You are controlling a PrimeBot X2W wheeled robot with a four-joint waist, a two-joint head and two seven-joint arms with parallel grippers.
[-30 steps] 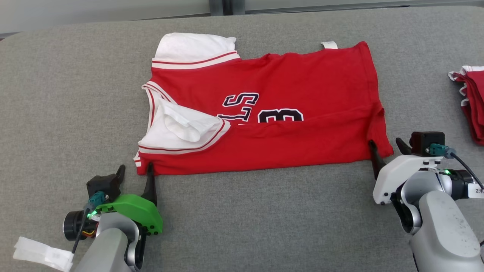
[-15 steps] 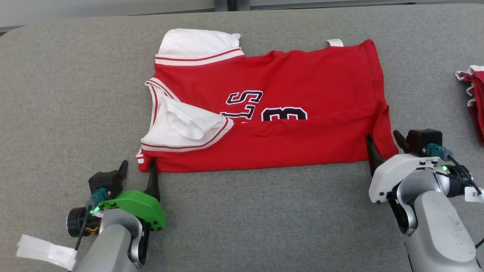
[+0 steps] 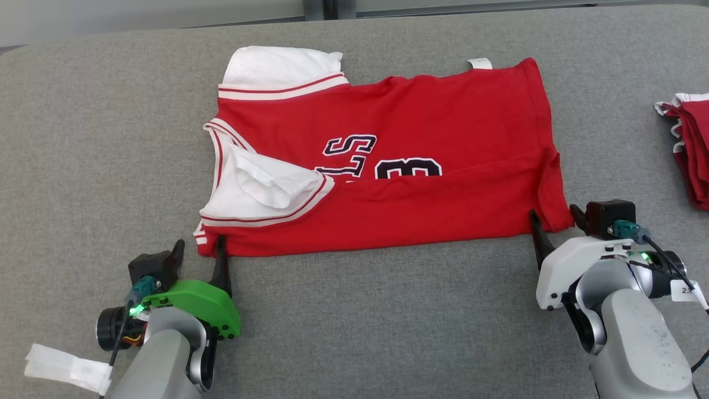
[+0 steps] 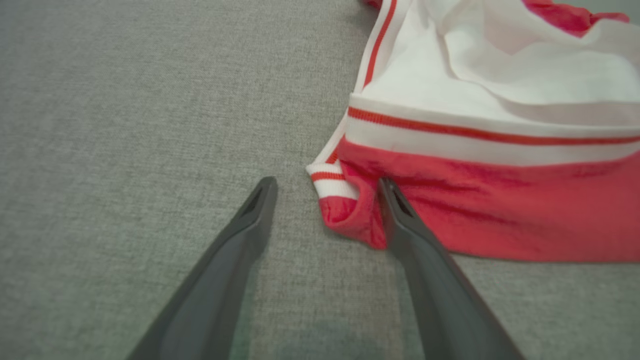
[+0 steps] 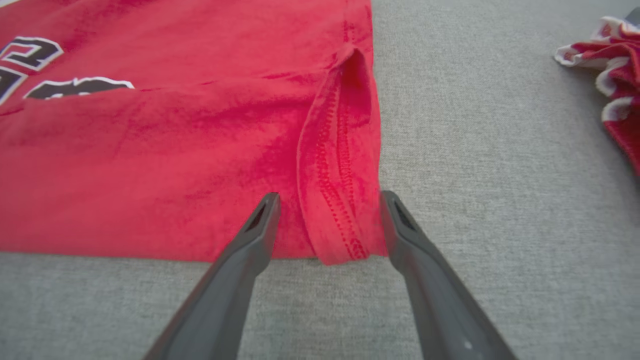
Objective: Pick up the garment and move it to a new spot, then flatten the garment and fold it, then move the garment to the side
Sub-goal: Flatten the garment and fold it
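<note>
The garment (image 3: 415, 127) is a red jersey with white sleeves and dark lettering, lying flat on the grey table (image 3: 354, 332) with its near part folded over. My left gripper (image 3: 199, 242) is open at the near-left corner. In the left wrist view the striped corner of the garment (image 4: 500, 215) lies between the fingers of the left gripper (image 4: 327, 181), against the right one. My right gripper (image 3: 553, 211) is open at the near-right corner. In the right wrist view the hemmed corner of the garment (image 5: 150, 165) sits between the spread fingers of the right gripper (image 5: 330, 195).
A second pile of red and white cloth (image 3: 695, 149) lies at the table's right edge, also seen in the right wrist view (image 5: 615, 80). A white label (image 3: 66, 371) hangs from my left arm. Bare grey table runs along the near side.
The camera has wobbled slightly. My right gripper has edged left, so the garment's near-right corner now sits between its fingers. The left gripper has barely moved. Both stay open.
</note>
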